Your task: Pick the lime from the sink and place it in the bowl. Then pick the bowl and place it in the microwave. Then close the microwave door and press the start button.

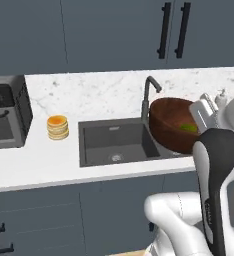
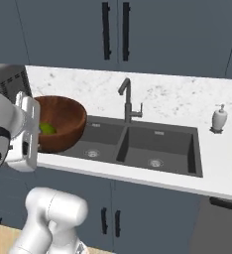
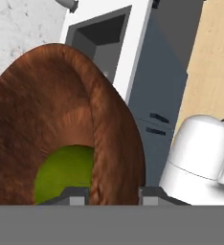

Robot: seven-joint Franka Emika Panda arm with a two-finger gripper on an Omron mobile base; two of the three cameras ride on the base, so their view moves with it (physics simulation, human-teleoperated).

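My gripper point(image 3: 109, 194) is shut on the thick rim of the dark brown bowl point(image 3: 61, 110), one finger inside the wall and one outside. The bowl point(image 1: 171, 122) hangs tilted above the dark grey sink point(image 1: 114, 142), just off the counter's front edge. The yellow-green lime point(image 3: 66, 170) lies inside the bowl, close to the fingers. From the right base, the bowl point(image 2: 63, 119) with the lime point(image 2: 47, 129) hangs left of the sink point(image 2: 157, 144), with the gripper point(image 2: 36, 126) at its near rim. The microwave and its door are in view.
A dark curved faucet point(image 1: 149, 92) rises just behind the bowl. A stack of orange-yellow discs point(image 1: 57, 127) sits left of the sink, beside a dark appliance point(image 1: 4, 115). A soap dispenser point(image 2: 219, 119) stands right of the sink. Upper cabinets hang behind.
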